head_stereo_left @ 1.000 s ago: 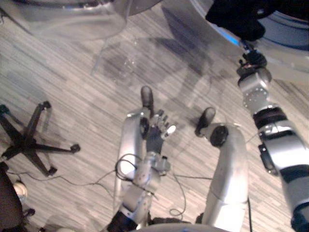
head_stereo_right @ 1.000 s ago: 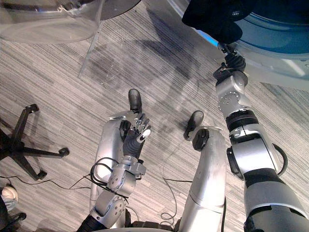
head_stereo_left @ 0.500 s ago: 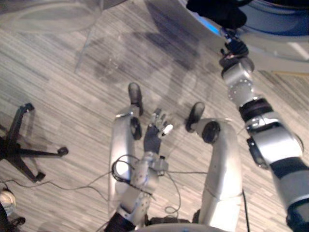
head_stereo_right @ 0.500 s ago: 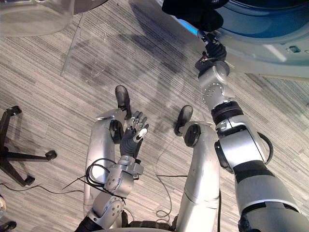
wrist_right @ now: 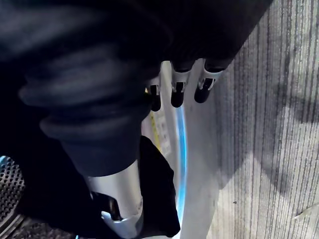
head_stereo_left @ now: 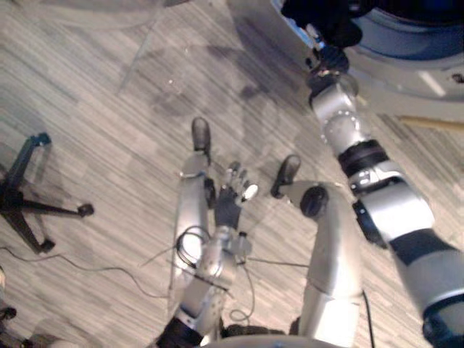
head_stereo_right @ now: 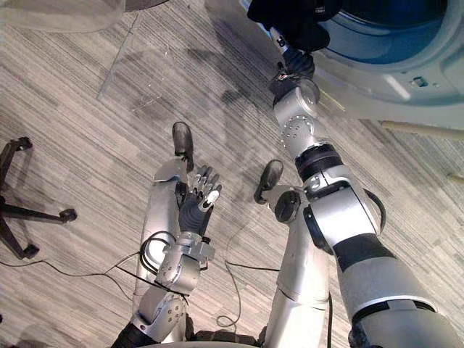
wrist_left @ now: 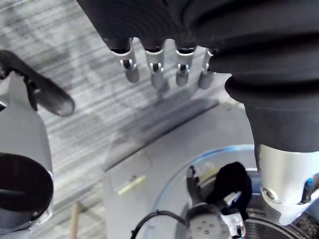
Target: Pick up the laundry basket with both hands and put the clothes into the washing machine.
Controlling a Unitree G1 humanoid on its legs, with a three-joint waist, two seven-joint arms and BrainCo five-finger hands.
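The washing machine fills the upper right, its blue-lit drum open. A dark garment hangs at the drum's mouth. My right arm stretches up to it, and my right hand is open at the dark garment, fingers spread, thumb against the cloth. The left wrist view catches that hand and the garment at the drum's rim. My left hand is held up in front of me, low in the middle, open and holding nothing.
An office chair's star base stands on the striped grey floor at the left. A translucent rounded shape with a clear panel under it sits at the upper left. A pale wooden stick lies by the machine.
The whole picture has shifted, so the camera moved. My right arm has stretched further up to the drum's mouth with the dark garment. The left hand has moved a little.
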